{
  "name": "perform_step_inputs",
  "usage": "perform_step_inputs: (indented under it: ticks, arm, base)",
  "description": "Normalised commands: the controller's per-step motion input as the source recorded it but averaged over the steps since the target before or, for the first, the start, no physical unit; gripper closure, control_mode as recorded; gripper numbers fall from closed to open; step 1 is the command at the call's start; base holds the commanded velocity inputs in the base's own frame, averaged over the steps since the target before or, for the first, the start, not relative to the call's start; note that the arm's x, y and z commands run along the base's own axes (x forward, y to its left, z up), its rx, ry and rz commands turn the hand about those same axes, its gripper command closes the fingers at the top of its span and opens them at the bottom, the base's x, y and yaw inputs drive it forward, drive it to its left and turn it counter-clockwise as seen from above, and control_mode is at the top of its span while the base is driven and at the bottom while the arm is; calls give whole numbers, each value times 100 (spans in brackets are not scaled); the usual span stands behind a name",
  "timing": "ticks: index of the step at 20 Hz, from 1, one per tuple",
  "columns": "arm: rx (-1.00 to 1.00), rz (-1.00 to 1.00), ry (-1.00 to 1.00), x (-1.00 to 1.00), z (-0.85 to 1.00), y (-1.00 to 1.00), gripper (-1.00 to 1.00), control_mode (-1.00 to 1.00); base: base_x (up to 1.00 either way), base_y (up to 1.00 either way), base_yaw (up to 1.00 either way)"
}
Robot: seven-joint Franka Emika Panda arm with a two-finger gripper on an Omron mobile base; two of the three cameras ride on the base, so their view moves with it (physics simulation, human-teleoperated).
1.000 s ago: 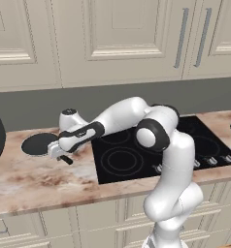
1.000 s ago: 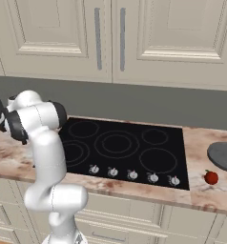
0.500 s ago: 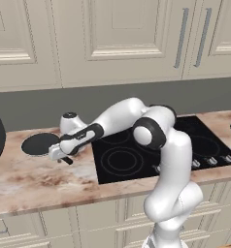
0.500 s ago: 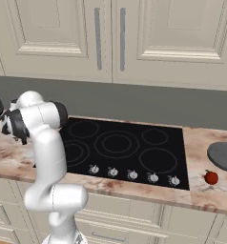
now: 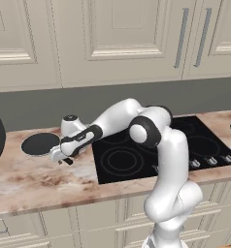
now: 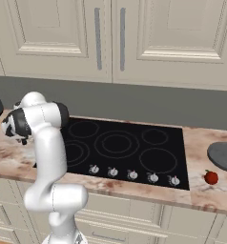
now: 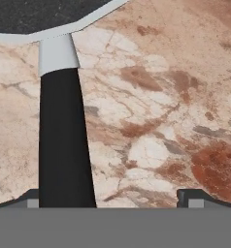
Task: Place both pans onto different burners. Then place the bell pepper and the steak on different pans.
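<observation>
Arm reaches far out toward nine o'clock, low over the marble counter (image 5: 35,181), hand beside the shallow dark pan (image 5: 40,144). Fingers (image 7: 110,198) are spread wide, holding nothing, with the pan's black handle (image 7: 64,140) lying between them. Grey pan (image 6: 223,156) and bell pepper (image 6: 211,177) sit past the cooktop (image 6: 125,147) at three o'clock.

The marbled tabletop (image 5: 35,179) carried a shallow dark pan (image 5: 40,144) at left, a black cooktop (image 6: 125,147), a grey pan (image 6: 225,156) and a red bell pepper (image 6: 211,177).
</observation>
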Motion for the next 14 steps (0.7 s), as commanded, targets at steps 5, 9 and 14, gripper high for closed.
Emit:
perform_step_inputs:
  ticks: [5,9,14]
  arm:
    - [0,0,0,7,-15,6,-100,-100]
    - [0,0,0,3,-2,7,100,-100]
    - [0,0,0,3,0,0,100,-100]
  base:
    - [0,0,0]
    - [0,0,0]
    - [0,0,0]
